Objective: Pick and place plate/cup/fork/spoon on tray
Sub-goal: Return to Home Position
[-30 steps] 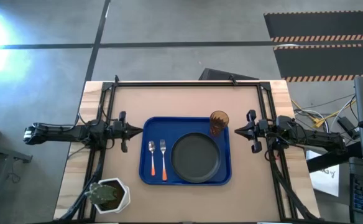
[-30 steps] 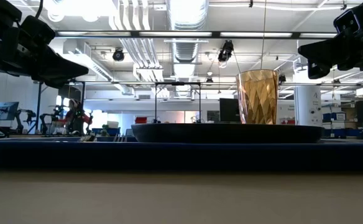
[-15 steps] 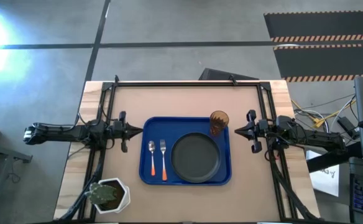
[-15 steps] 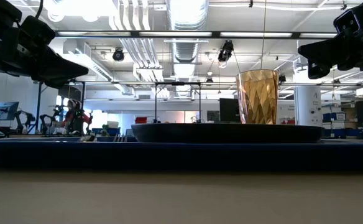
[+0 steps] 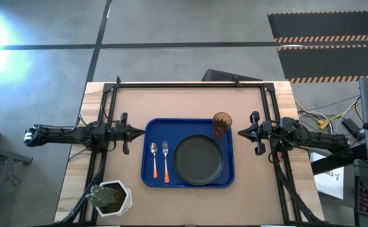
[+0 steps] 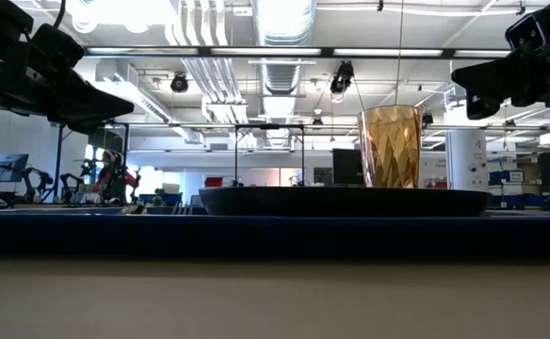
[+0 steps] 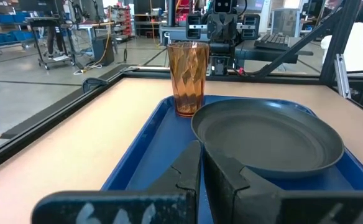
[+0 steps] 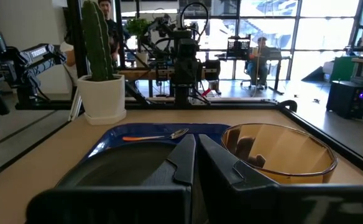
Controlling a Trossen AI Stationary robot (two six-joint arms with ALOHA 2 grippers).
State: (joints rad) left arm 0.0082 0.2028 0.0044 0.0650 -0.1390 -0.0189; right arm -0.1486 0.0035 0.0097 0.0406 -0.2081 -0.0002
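The blue tray lies in the middle of the table. On it rest the dark plate, the amber cup upright at the tray's far right corner, the spoon and the fork side by side at the tray's left. My left gripper hangs shut and empty just off the tray's left edge. My right gripper hangs shut and empty just off the tray's right edge, near the cup. The cup also shows in the left wrist view and the right wrist view.
A white pot with a green plant stands at the table's near left corner. Black frame rails run along the table's far, left and right sides. Bare tabletop lies beyond the tray toward the far edge.
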